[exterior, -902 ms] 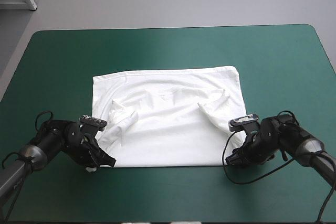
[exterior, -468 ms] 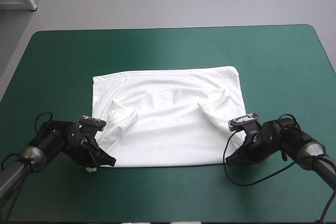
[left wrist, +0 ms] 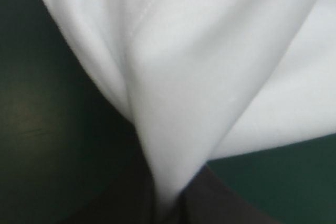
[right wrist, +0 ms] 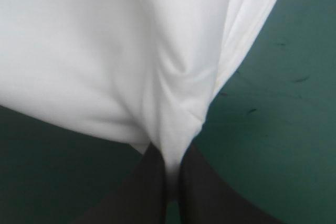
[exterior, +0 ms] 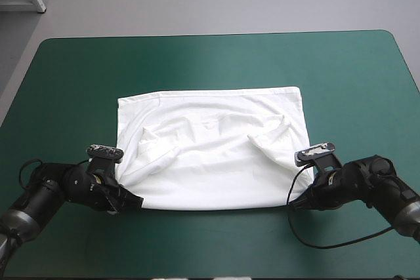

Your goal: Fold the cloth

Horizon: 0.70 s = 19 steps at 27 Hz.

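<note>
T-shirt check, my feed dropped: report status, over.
Left gripper shut on T-shirt, near left corner. Right gripper shut on near right corner. T-shirt's near edge lifted off table, rest lying on it, sleeves folded in. Nothing in the way.

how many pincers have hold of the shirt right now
2. The left pincer pinches the near left corner of the T-shirt; the right pincer pinches its near right corner.

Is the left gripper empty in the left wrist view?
No, the left gripper is shut on a pinched fold of the white T-shirt, which runs down between its black fingers.
</note>
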Tool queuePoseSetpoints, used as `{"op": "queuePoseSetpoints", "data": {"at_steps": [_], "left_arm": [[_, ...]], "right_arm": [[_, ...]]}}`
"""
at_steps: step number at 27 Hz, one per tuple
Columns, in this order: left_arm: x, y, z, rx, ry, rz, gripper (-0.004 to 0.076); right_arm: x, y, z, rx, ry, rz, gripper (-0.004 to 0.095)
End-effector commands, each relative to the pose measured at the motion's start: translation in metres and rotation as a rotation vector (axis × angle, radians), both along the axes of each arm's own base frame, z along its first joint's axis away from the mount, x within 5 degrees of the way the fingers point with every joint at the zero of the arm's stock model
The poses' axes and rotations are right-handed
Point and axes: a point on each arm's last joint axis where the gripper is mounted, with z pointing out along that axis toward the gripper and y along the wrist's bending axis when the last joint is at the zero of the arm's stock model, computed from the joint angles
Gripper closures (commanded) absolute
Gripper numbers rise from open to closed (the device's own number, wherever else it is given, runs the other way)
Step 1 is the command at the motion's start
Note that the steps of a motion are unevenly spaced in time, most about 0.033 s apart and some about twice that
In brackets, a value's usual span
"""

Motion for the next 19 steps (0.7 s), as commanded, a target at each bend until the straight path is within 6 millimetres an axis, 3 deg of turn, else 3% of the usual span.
{"op": "queuePoseSetpoints", "data": {"at_steps": [1,5,10,11,15,19], "left_arm": [[0.002,-0.003,0.02,-0.033,-0.04,0.003,0.0705],[0.018,-0.004,0.045,-0.008,-0.13,-0.014,0.0705],[0.052,-0.005,0.076,0.073,-0.197,-0.039,0.0705],[0.07,-0.008,0.086,0.088,-0.215,-0.042,0.0705],[0.108,-0.015,0.096,0.098,-0.24,-0.041,0.0704],[0.155,-0.007,0.101,0.101,-0.23,-0.004,0.0704]], "right_arm": [[0.004,0.003,0.027,0.037,-0.084,0.004,0.0922],[0.017,0.007,0.052,0.064,-0.186,0.009,0.0922],[0.052,0.014,0.078,0.046,-0.328,0.006,0.0922],[0.067,0.018,0.085,0.04,-0.367,0.006,0.0922],[0.103,0.029,0.093,0.025,-0.41,0.008,0.0922],[0.148,0.038,0.109,-0.03,-0.506,-0.009,0.0922]]}}
